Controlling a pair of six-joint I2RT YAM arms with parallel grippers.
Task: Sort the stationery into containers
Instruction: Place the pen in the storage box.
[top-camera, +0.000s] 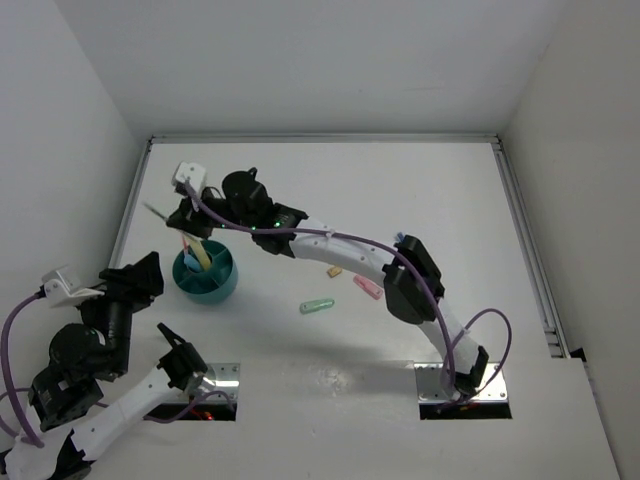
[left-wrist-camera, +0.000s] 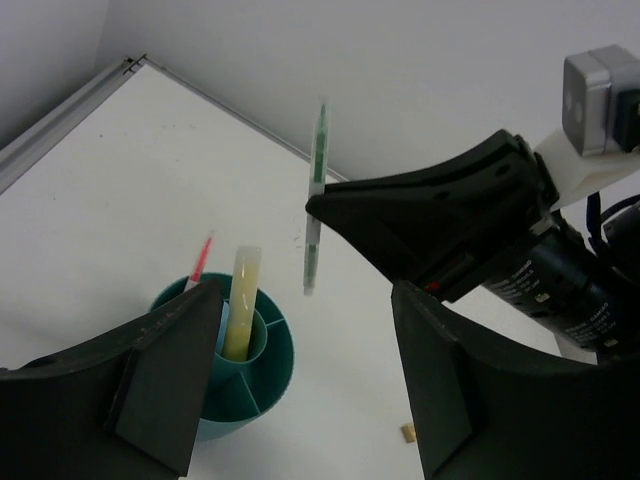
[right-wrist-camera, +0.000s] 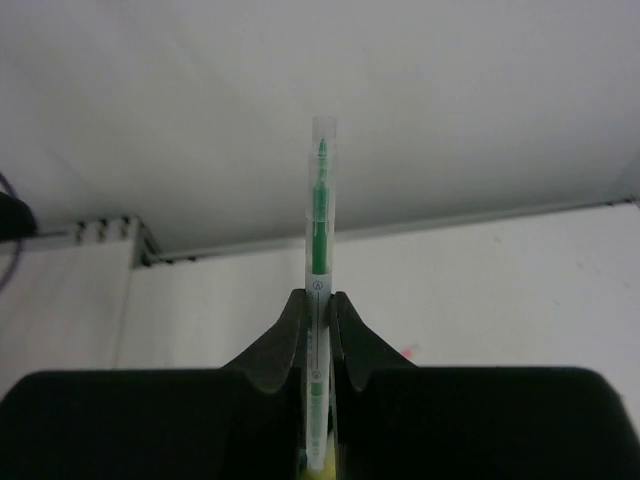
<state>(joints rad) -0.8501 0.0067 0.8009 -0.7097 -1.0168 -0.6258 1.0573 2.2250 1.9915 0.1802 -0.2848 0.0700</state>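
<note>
Near teal cup, green pen upright

White table with a raised rail along its far and side edges. A round teal cup stands towards its left. Right of the cup lie a pale blue-green marker, a pink marker and what looks like a small tan eraser

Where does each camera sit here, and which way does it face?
Top external: above and behind the bases, looking down on the table; both arms show.
Left wrist: on the left arm, facing past the open left gripper to the teal cup.
Right wrist: looks along the right gripper, shut on the green pen, toward the left wall.
Shared: both wrist views show the green pen.
</note>
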